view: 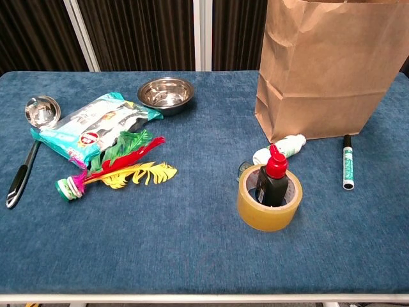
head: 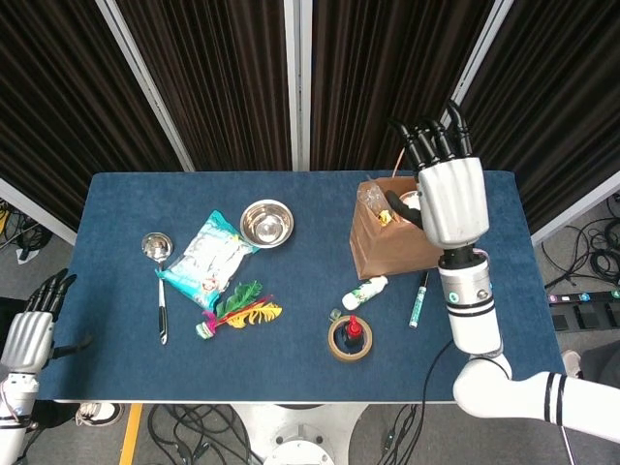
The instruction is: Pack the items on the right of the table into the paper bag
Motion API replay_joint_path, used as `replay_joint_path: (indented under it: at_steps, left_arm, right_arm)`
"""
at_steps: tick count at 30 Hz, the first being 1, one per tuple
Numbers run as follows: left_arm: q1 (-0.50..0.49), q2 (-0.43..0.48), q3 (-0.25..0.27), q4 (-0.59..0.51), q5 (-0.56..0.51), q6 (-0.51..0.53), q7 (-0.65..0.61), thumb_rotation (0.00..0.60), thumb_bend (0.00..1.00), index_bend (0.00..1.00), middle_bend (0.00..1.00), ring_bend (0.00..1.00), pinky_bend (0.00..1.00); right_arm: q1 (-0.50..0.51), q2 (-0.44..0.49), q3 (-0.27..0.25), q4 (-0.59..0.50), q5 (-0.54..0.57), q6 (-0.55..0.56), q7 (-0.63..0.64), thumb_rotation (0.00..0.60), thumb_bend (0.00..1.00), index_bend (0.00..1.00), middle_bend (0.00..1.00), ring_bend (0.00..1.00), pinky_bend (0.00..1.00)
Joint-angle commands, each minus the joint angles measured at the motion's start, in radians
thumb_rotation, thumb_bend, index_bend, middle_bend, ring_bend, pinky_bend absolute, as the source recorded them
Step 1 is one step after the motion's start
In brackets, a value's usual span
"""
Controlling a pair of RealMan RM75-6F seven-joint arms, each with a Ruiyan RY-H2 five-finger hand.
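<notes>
The right hand (head: pixel 448 189) hovered released over the paper bag (head: pixel 392 247); the marker (head: pixel 419 299) lay at its six o'clock, lengthwise toward the robot.

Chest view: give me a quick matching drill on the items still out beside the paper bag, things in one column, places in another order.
Things:
1. marker
2. red-capped bottle
3. white bottle
4. tape roll

Places:
A. lying against the bag's front base
B. standing inside the tape roll
C. nearest the table's front edge, around a bottle
D. lying right of the tape roll

Pairs: 1-D, 2-B, 3-A, 4-C
</notes>
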Motion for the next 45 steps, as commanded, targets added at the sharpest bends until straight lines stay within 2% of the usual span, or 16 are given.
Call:
replay_joint_path:
  at_steps: [1, 7, 10, 17, 22, 29, 35, 45]
  left_arm:
    - [0.005, 0.009, 0.002, -0.013, 0.003, 0.008, 0.006, 0.600, 0.17, 0.10, 0.12, 0.02, 0.15]
    - [0.011, 0.021, 0.009, -0.033, 0.008, 0.015, 0.014, 0.600, 0.17, 0.10, 0.12, 0.02, 0.15]
    - [0.015, 0.027, 0.012, -0.042, 0.010, 0.019, 0.019, 0.600, 0.17, 0.10, 0.12, 0.02, 0.15]
    - [0.016, 0.029, 0.018, -0.053, 0.012, 0.015, 0.028, 0.600, 0.17, 0.10, 0.12, 0.02, 0.15]
    - [0.002, 0.010, 0.010, -0.030, 0.004, -0.010, 0.026, 0.600, 0.17, 0.10, 0.12, 0.02, 0.15]
    - [0.004, 0.006, 0.009, -0.020, 0.003, -0.003, 0.022, 0.600, 0.17, 0.10, 0.12, 0.02, 0.15]
    - [0.015, 0.015, 0.013, -0.025, 0.003, 0.009, 0.018, 0.600, 0.17, 0.10, 0.12, 0.02, 0.15]
    - [0.027, 0.025, 0.020, -0.045, 0.009, 0.023, 0.019, 0.600, 0.17, 0.10, 0.12, 0.02, 0.15]
  right_arm:
    - [0.011, -0.019, -0.055, -0.073, -0.133, -0.011, 0.108, 0.600, 0.00, 0.16, 0.27, 0.19, 0.04]
    - [-0.042, 0.062, -0.196, -0.175, -0.162, -0.142, 0.190, 0.600, 0.00, 0.16, 0.27, 0.19, 0.04]
    - [-0.062, 0.118, -0.250, -0.200, -0.156, -0.211, 0.216, 0.600, 0.00, 0.16, 0.27, 0.19, 0.04]
    - [-0.078, 0.238, -0.339, -0.175, -0.163, -0.366, 0.266, 0.600, 0.00, 0.16, 0.26, 0.18, 0.04]
    - [-0.082, 0.258, -0.377, -0.136, -0.155, -0.439, 0.305, 0.600, 0.00, 0.16, 0.23, 0.16, 0.03]
    - [-0.058, 0.184, -0.380, -0.076, -0.076, -0.525, 0.344, 0.600, 0.00, 0.14, 0.22, 0.15, 0.03]
    - [-0.002, 0.163, -0.409, -0.083, 0.043, -0.641, 0.261, 0.600, 0.00, 0.05, 0.16, 0.08, 0.00]
    - [0.082, 0.125, -0.475, -0.099, 0.252, -0.697, 0.104, 0.600, 0.00, 0.00, 0.11, 0.01, 0.00]
